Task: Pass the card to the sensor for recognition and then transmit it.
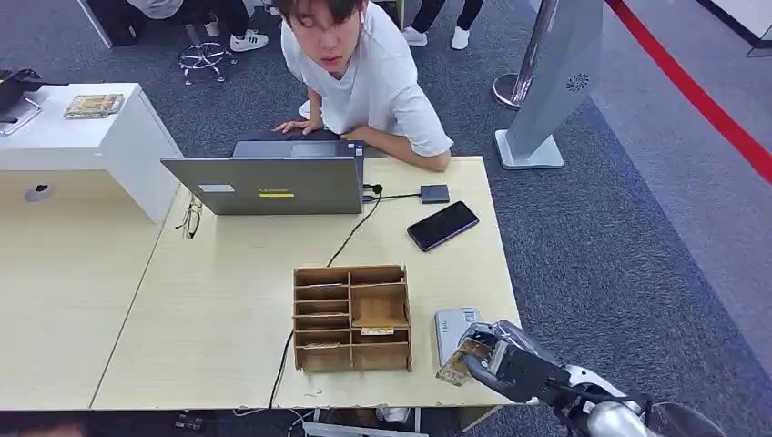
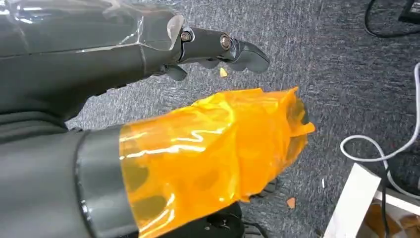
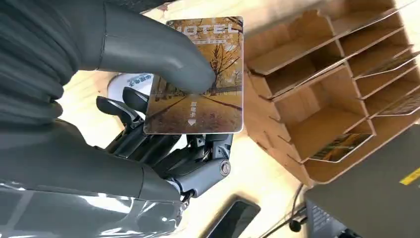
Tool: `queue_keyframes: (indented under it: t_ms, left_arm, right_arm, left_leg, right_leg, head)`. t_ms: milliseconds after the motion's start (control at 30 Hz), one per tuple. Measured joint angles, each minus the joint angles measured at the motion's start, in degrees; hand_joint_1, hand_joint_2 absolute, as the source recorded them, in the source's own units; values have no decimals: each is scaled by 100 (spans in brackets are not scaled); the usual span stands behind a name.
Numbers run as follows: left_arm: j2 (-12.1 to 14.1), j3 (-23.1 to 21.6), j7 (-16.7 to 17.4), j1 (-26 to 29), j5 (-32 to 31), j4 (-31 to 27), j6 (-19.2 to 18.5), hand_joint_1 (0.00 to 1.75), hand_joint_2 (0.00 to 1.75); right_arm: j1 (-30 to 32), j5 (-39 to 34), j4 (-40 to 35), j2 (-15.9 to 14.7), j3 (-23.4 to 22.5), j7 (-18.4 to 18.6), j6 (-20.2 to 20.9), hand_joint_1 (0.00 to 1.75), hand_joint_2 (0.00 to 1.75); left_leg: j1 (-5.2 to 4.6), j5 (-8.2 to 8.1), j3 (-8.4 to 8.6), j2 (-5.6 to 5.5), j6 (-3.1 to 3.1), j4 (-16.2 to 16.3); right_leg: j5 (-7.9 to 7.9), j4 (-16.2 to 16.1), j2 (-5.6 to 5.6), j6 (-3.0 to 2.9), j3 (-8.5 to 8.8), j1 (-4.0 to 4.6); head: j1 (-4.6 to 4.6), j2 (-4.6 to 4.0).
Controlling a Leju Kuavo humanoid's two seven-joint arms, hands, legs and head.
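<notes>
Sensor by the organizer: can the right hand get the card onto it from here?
Probably yes. The right hand holds the card right over the sensor, with nothing between them; the wooden organizer stands beside it.

One card [image 3: 198,79] in the right hand [image 1: 510,364]; one grey sensor [image 1: 452,330]; one wooden organiser [image 1: 351,318]; one laptop [image 1: 273,182]; one phone [image 1: 442,225]; one pair of glasses [image 1: 189,219]; one person [image 1: 364,73] at the table [image 1: 209,319]

Glossy printed hotel card [image 3: 200,79] against matt grey plastic right hand [image 3: 163,144]; raw laser-cut wooden organiser [image 1: 351,317] on smooth pale wood-look bench [image 1: 218,300]; shiny amber film on left hand [image 2: 208,148]; rough grey carpet [image 1: 619,237].
</notes>
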Motion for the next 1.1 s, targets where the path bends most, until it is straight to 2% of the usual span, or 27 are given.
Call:
queue_keyframes:
  t_ms: [533, 700, 1100]
  left_arm:
    - [-24, -13, 46, -37, -98, -4, -20, 0, 0]
    - [-28, -13, -173, -45, -164, -70, -87, 0, 0]
    - [-55, -13, -85, -43, -245, -118, -59, 0, 0]
  right_arm:
    - [-199, 313, 564, 114, 98, 192, -173, 175, 175]
    - [-159, 384, 636, 177, 101, 269, -313, 175, 175]
    - [-181, 328, 756, 347, 92, 356, -332, 175, 175]
  left_leg:
    - [0, 0, 0, 0, 0, 0]
    - [0, 0, 0, -1, 0, 0]
    - [0, 0, 0, 0, 0, 0]
  right_leg:
    - [0, 0, 0, 0, 0, 0]
    - [0, 0, -1, 0, 0, 0]
    - [0, 0, 1, 0, 0, 0]
  head:
    - [0, 0]
    - [0, 0]
    - [-2, 0]
